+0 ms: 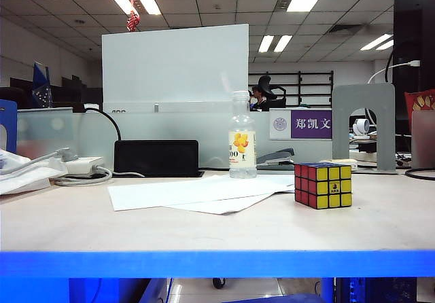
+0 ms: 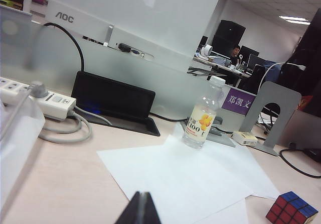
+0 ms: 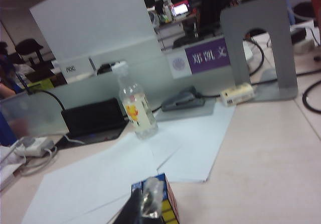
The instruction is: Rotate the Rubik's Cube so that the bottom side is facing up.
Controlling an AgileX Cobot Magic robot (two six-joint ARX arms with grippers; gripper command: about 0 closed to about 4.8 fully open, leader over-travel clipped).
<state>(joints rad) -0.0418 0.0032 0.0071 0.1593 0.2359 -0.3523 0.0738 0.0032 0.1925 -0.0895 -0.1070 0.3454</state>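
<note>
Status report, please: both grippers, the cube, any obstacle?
Left gripper shut, back from cube. Right gripper shut, also back from cube. Rubik's Cube untouched on table, beside paper sheets. Bottle behind, clear.

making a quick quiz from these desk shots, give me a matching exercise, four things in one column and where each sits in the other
Things:
1. small black-framed Rubik's Cube
2. clear plastic bottle with yellow label
3. white power strip
4. grey metal bookend

Places:
A. far left of the desk, cable looped beside it
B. back right, upright, arch cut-out
C. right of the white paper sheets, near the front
D. middle, standing behind the sheets

Pairs: 1-C, 2-D, 3-A, 4-B
</note>
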